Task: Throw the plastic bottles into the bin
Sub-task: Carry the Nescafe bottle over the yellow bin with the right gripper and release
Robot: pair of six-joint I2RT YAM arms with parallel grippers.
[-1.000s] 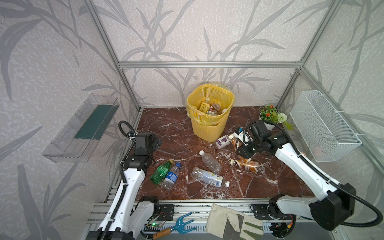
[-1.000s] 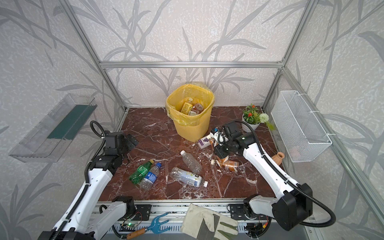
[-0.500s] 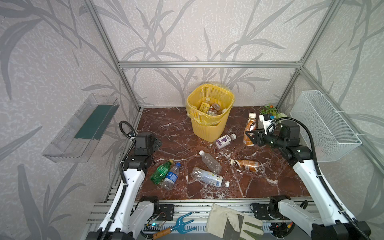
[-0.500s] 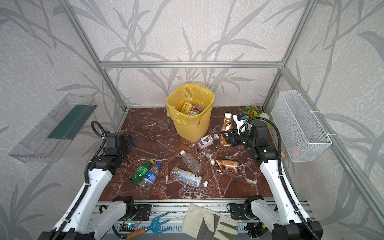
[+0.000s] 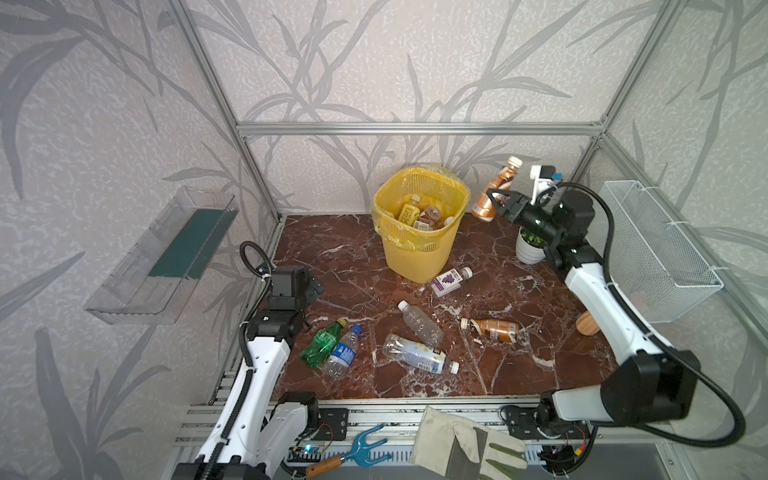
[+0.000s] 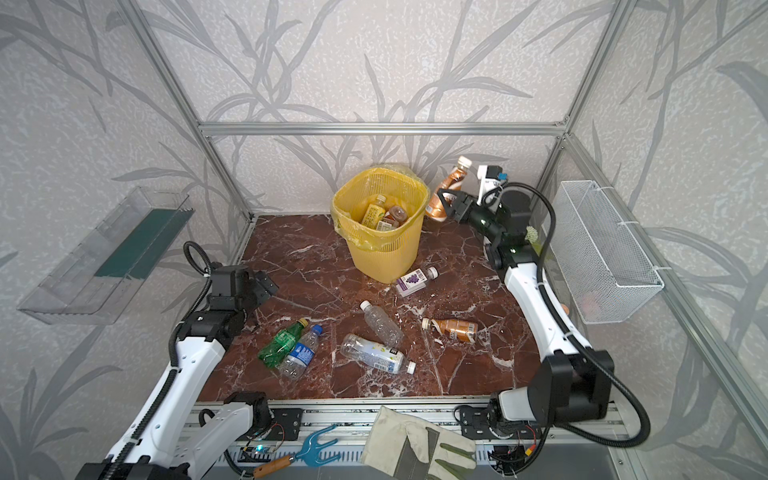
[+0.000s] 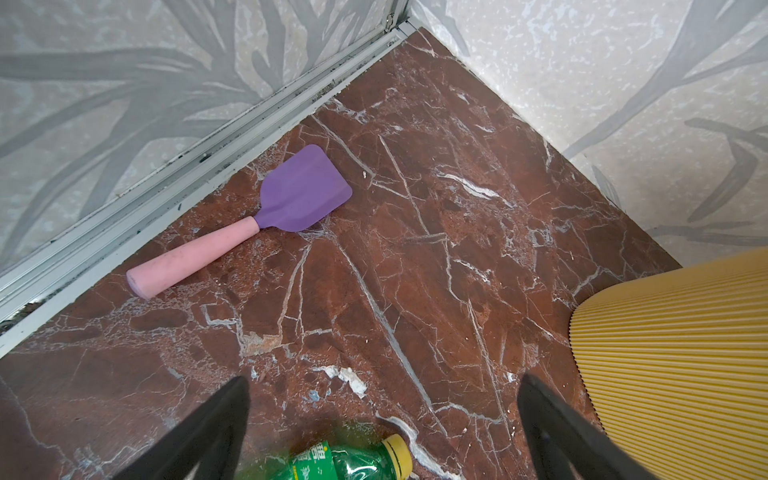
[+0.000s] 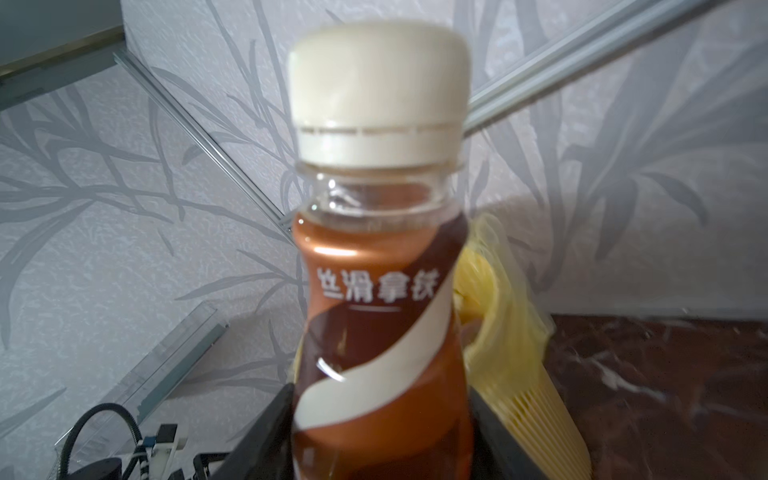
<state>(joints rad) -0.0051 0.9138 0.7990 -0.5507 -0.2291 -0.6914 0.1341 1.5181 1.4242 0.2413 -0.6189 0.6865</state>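
Jaws of right gripper [image 5: 492, 204] clamped on smooth clear plastic bottle [image 8: 374, 332], glossy brown-white swirl label, cream cap; long axis tilted, cap up toward back wall, held aloft just beside rim of yellow lattice plastic bin [image 5: 409, 253]; its arm stretched up, rearward; left gripper [image 7: 382, 380] jaws wide apart, well above bare marble behind green bottle [image 7: 345, 461]

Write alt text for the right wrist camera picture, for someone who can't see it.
A brown bottle with a cream cap fills the middle of the view, slightly blurred, held low down in the right gripper. Behind it are the yellow bin with its bag liner, red marble floor and leaf-patterned wallpaper.
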